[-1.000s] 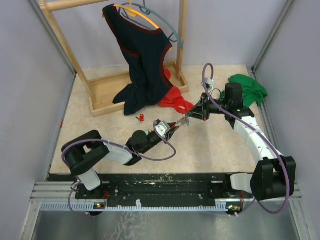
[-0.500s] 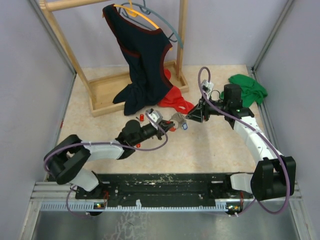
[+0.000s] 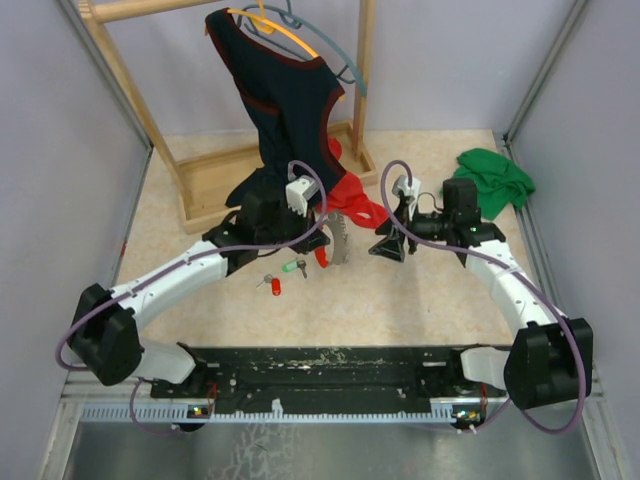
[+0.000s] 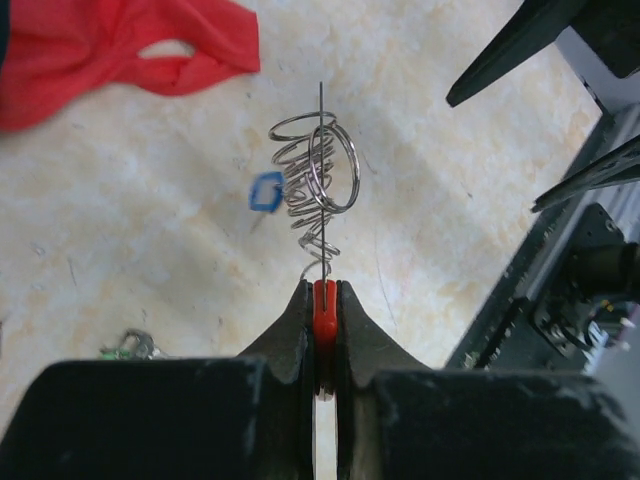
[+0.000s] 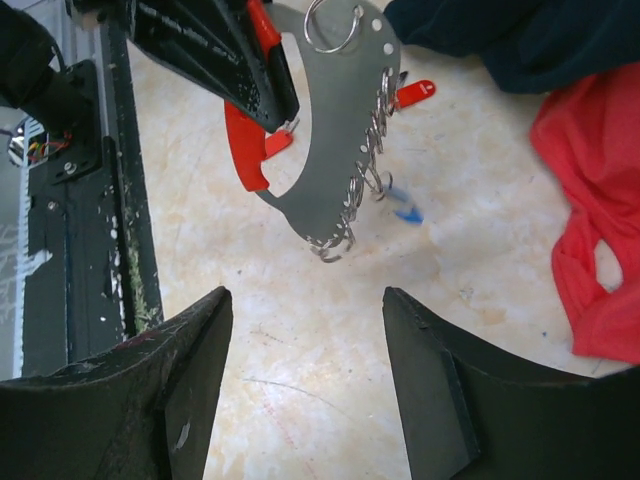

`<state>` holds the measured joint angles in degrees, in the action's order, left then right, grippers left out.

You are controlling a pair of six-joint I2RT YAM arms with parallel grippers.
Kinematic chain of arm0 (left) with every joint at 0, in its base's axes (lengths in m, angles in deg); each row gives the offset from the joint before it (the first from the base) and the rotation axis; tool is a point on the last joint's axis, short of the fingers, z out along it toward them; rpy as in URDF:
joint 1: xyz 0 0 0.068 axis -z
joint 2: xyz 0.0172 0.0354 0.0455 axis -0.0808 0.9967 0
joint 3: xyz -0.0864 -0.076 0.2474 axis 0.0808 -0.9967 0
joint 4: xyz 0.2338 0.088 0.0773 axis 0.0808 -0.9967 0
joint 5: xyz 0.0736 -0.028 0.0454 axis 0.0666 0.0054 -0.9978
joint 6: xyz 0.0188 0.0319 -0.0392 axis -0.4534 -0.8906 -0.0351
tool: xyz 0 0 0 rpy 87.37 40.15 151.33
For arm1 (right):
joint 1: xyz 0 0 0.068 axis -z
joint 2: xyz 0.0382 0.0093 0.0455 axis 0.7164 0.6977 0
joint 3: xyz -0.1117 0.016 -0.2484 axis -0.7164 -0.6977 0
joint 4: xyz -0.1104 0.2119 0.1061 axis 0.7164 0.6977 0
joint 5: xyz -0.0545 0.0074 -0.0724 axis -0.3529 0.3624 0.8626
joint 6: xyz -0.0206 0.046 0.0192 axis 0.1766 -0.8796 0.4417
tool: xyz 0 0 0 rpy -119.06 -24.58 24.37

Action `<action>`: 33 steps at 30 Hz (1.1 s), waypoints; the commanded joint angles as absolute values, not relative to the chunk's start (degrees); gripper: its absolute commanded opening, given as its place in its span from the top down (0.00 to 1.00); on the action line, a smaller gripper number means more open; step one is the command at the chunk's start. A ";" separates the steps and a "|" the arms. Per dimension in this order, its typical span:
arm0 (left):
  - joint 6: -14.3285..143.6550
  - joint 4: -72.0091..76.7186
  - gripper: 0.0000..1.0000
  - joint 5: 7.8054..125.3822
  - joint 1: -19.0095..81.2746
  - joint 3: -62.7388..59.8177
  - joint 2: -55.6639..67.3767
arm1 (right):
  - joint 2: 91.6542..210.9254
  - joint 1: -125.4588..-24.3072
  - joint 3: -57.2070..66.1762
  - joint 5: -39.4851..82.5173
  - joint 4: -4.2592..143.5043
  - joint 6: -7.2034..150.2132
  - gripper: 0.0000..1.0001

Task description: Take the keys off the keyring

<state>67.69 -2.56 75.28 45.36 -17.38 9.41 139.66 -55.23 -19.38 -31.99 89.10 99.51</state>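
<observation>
My left gripper (image 3: 322, 244) is shut on the red loop (image 4: 322, 308) of the keyring (image 3: 338, 240) and holds it above the table. The keyring's grey strip (image 5: 335, 130) carries several wire rings (image 4: 318, 180). A green key (image 3: 292, 266) and a red key (image 3: 272, 283) lie loose on the table in front of the left arm. From the rings hangs a blue key (image 4: 265, 190). Another red key (image 5: 415, 92) shows behind the strip; I cannot tell whether it hangs on it. Just right of the strip, my right gripper (image 3: 385, 246) stands open and empty, its fingers (image 5: 190, 380) apart.
A wooden rack (image 3: 215, 180) with a dark garment (image 3: 285, 110) on a hanger stands at the back left. A red cloth (image 3: 352, 205) lies just behind the grippers. A green cloth (image 3: 495, 175) lies at the back right. Walls close both sides.
The right gripper has opened and let go of the keyring. The left arm has swung up and toward the back with the keyring, leaving loose keys on the table.
</observation>
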 commanded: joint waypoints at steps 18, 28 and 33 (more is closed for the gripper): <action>49.56 -40.96 1.00 92.75 44.86 1.75 12.50 | 140.17 -60.27 -30.27 -45.16 80.94 123.58 0.23; 33.92 -53.31 1.00 74.84 55.37 13.09 12.57 | 140.25 -65.48 -30.54 -44.54 82.41 133.26 0.25; 32.87 -50.91 1.00 76.44 55.54 13.72 11.21 | 140.00 -68.59 -29.64 -47.38 86.36 137.68 0.30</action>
<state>36.81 -50.40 77.47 55.79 11.65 12.99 140.25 -65.94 -31.01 -42.83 84.36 132.10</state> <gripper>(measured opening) 0.069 0.717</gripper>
